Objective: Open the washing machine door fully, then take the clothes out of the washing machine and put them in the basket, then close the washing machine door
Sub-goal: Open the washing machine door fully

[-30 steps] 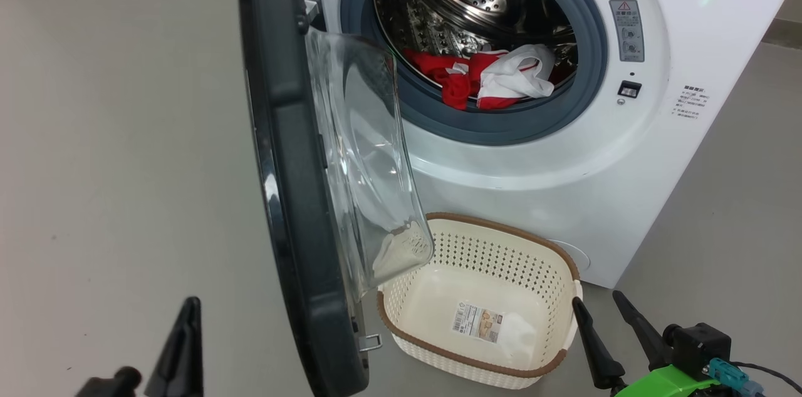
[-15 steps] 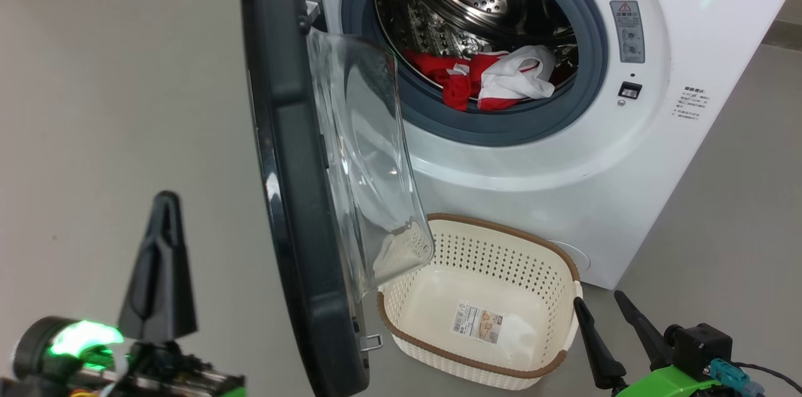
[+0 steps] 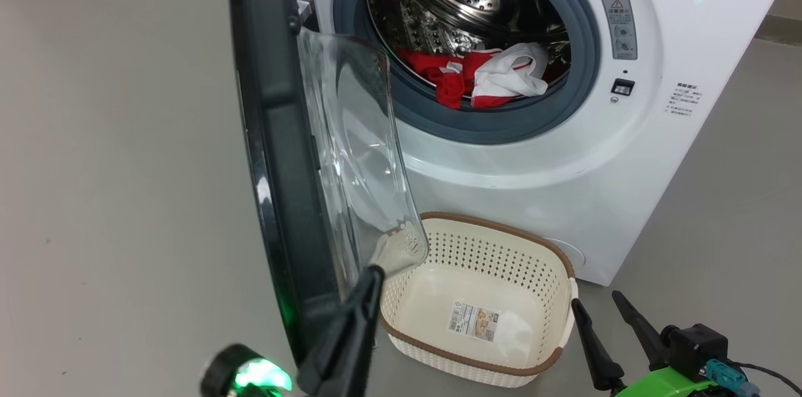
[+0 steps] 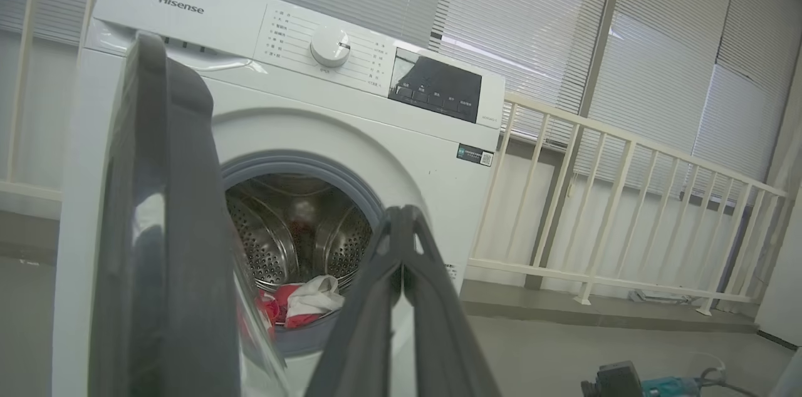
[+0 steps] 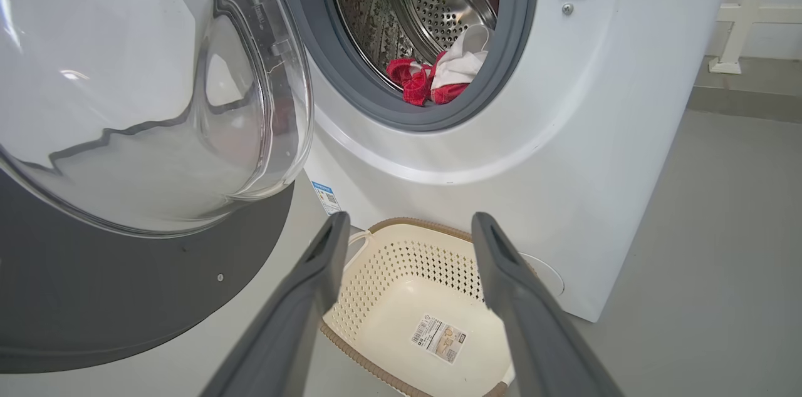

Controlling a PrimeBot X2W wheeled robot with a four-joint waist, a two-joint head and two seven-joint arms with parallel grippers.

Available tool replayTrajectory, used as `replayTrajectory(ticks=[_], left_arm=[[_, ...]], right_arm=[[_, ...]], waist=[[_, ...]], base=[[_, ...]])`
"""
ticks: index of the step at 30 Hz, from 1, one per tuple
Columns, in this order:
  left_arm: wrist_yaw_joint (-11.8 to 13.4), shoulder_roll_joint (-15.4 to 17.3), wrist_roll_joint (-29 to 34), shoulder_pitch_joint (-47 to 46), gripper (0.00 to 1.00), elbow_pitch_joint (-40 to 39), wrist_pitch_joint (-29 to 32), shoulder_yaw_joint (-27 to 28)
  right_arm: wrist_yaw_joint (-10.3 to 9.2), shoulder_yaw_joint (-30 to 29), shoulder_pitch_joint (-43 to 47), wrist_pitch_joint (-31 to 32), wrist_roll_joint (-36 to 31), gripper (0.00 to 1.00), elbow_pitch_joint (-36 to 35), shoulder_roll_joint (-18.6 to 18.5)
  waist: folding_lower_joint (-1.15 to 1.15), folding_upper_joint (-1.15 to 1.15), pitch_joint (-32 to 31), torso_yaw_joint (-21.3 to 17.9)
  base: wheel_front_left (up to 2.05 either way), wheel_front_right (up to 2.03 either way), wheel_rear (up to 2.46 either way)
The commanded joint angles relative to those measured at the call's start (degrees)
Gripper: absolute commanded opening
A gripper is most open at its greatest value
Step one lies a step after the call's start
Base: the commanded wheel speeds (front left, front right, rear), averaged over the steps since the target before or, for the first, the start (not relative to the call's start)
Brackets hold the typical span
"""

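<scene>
The grey floor [image 3: 113, 165] carries the washing machine [image 3: 626, 153] and the basket [image 3: 489, 254].

The left end effector [image 3: 373, 278] has long, dark, tapering fingers [image 3: 351, 334] and a round black housing [image 3: 216, 373] lit green. The right end effector [image 3: 596, 300] adds a bright green shell [image 3: 664, 384], a black block [image 3: 695, 344], a teal connector [image 3: 727, 375] and a black cable [image 3: 770, 371].

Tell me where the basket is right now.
The basket sits on the floor in front of the washing machine, low centre in the head view, just right of the open door and left of the right gripper.
</scene>
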Motion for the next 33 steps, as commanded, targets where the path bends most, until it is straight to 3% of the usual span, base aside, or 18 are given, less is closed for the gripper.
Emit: replayTrajectory(ticks=[1,7,16,33], left_arm=[[-0.07,0.11,-0.86,-0.26,0.0,0.95,-0.22,0.25],[0.16,0.11,-2.63,-0.02,0.0,9.84,-0.09,-2.73],[2.21,0.11,-6.62,-1.11,0.0,18.79,-0.14,-2.16],[3.47,0.11,-6.97,-1.74,0.0,21.33,-0.21,2.85]], right_arm=[[0.28,1.45,-0.68,-0.53,-0.28,1.0,-1.29,-0.54],[0.28,1.58,-0.83,-0.53,-0.49,1.0,-1.19,-0.5],[0.28,1.75,-0.88,-0.53,-0.55,1.0,-1.19,-0.46],[0.28,1.48,-0.97,-0.53,-0.73,1.0,-1.34,-0.47]], waist=[[0.0,0.0,-0.04,-0.16],[0.0,0.0,0.15,-0.34],[0.0,0.0,0.38,-0.25],[0.0,0.0,0.58,1.07]], base=[[0.0,0.0,0.0],[0.0,0.0,0.0],[0.0,0.0,0.0],[0.0,0.0,0.0]])
